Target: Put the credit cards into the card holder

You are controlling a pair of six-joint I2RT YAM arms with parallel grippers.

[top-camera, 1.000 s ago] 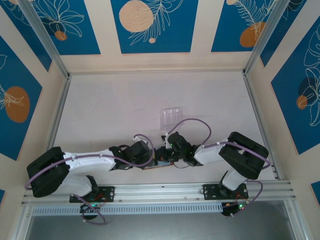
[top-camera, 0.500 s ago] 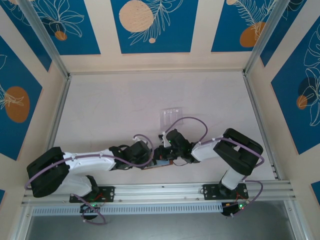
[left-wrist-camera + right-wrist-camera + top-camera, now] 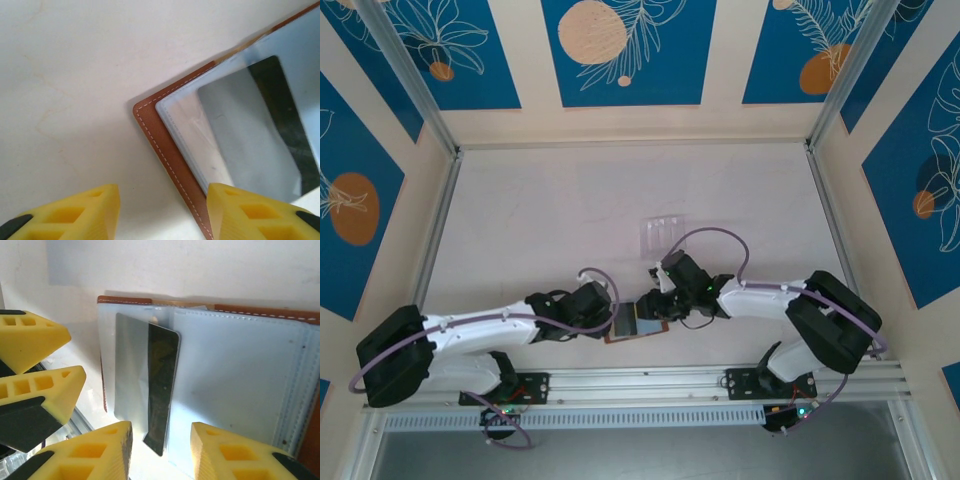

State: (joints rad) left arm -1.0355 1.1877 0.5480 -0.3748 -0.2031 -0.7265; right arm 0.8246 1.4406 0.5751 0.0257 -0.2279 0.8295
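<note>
The step in hand looked to be seating a dark card (image 3: 161,385) in the card holder (image 3: 635,325), which lay opened flat on the bench (image 3: 570,220), near its front edge and well apart from the clear slotted stand (image 3: 662,232). To do it well, I judged, the right jaws should nudge the card's exposed end straight along the pocket's line, kept low and level so that the thin plastic slid rather than buckled, while the left jaws pressed down on the holder's corner to keep the leather from skating across the bench. The right jaws were released, their yellow pads (image 3: 95,450) standing wider than the card, and the card's free end jutted out of the pale pocket into the gap between them, touching neither. A greyer patch lay just beside the dark card; whether it was a second card or glare, I could not tell. The left jaws were likewise parted and grasping nothing, their pads (image 3: 75,210) straddling the holder's brown stitched corner, one pad over bare bench and the other over the leather edge.
</note>
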